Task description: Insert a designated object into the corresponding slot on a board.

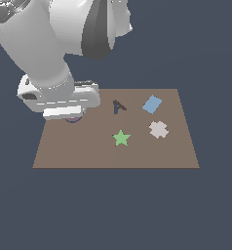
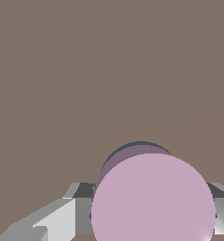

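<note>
The lilac-pink disc (image 2: 154, 197) sits between my gripper's (image 2: 151, 214) two grey fingers (image 2: 81, 212), which close on its sides. In the wrist view a thin dark arc of the round slot (image 2: 140, 142) shows just past the disc's edge, so the disc is over or partly in the slot. In the exterior view my gripper (image 1: 73, 115) is low over the left part of the brown board (image 1: 88, 151). Only a sliver of the disc (image 1: 73, 118) shows under the hand there, with a thin dark edge of the slot beside it.
On the board lie a green star (image 1: 121, 138), a beige cross-shaped piece (image 1: 158, 129) and a light blue rectangle (image 1: 152, 104). A dark letter-A cutout (image 1: 119, 106) is near the board's far middle. The arm's body covers the board's far-left corner.
</note>
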{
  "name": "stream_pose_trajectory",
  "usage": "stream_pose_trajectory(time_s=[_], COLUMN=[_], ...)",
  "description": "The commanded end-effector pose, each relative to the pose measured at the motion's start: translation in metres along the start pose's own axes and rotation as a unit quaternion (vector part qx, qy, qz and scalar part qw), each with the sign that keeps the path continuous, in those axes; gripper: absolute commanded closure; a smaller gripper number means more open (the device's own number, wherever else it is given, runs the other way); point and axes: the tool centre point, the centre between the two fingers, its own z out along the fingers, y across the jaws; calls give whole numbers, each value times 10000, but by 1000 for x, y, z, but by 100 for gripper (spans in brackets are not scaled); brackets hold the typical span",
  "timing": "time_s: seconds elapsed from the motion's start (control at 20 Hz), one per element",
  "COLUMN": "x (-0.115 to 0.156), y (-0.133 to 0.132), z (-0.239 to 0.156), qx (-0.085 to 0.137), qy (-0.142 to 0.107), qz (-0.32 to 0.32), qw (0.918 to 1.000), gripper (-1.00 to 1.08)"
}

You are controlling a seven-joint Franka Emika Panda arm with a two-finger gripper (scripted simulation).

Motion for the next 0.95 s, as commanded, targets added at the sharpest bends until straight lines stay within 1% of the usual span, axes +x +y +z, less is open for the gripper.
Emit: stream_pose_trajectory(time_s=[0.0, 0.4, 0.45, 0.9], x=[0, 0, 0, 0], y=[0, 1, 1, 1], z=[0, 10, 10, 10], qx=[-1, -2, -2, -2], qy=[3, 2, 2, 2], qz=[-35, -34, -34, -34], qw=[10000, 10000, 10000, 10000], gripper=[108, 108, -92, -92])
